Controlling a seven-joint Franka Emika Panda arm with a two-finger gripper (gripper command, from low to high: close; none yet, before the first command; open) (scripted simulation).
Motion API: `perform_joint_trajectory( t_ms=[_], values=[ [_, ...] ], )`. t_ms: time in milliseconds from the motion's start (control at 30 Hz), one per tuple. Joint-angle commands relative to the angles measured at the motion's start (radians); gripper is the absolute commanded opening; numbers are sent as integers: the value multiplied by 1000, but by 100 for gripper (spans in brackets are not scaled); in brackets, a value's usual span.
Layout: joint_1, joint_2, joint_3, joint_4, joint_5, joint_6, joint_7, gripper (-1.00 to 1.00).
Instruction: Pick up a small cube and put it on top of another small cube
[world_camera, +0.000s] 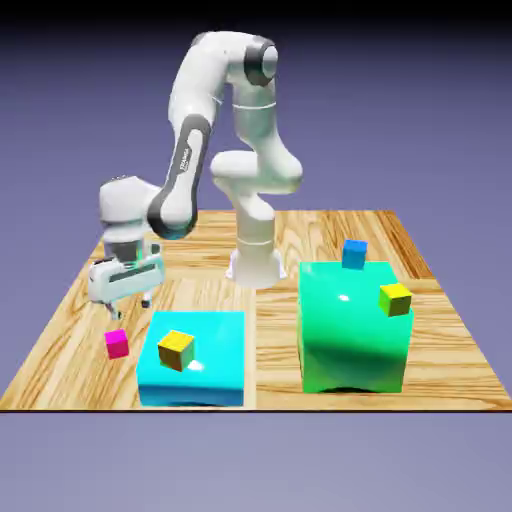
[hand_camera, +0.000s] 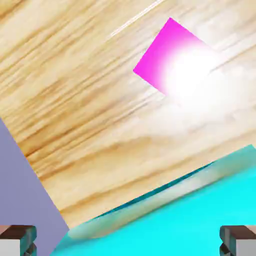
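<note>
Well, in the exterior view, the cyan block (world_camera: 215, 350) makes a handy landmark on the wooden counter (world_camera: 70, 375). Just beside it, toward the exterior view's left, the small magenta cube (world_camera: 117, 344) sits on the counter, apart from the block. The end effector (world_camera: 131, 310) hangs on that same side of the cyan block, higher up and a bit toward the robot's base, pointing downward. Its two fingers are spread wide, with nothing held between them, and they are apart from the magenta cube. A yellow cube (world_camera: 176, 351) rests on the cyan block. Toward the exterior view's right from the cyan block stands the taller green block (world_camera: 350, 340), with a second yellow cube (world_camera: 395, 300) at its side edge and a blue cube (world_camera: 355, 254) at its far edge; whether the blue one rests on top or behind, I can't tell.

As for the hand view, the fingertips (hand_camera: 20, 242) show wide apart along the bottom, with no object gripped. The cyan block fills much of the bottom, and the magenta cube lies above it in the picture, with bare wood between them. A bright white glare hides part of the magenta cube.
</note>
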Motion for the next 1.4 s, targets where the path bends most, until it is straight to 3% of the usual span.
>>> perform_joint_trajectory(
  t_ms=[0, 133, 333, 367, 633, 1367],
  values=[
    [-11, 30, -15, 13, 30, -13, 44, 0],
    [-44, 117, -59, 50, 116, -49, 169, 0],
    [-130, 319, 84, 147, 360, 19, -19, 0],
    [-130, 319, 84, 147, 360, 20, -19, -100],
    [-94, 149, -12, 50, 70, -79, 190, -100],
    [-284, 93, 325, 205, -759, -345, -760, -100]
  ],
)
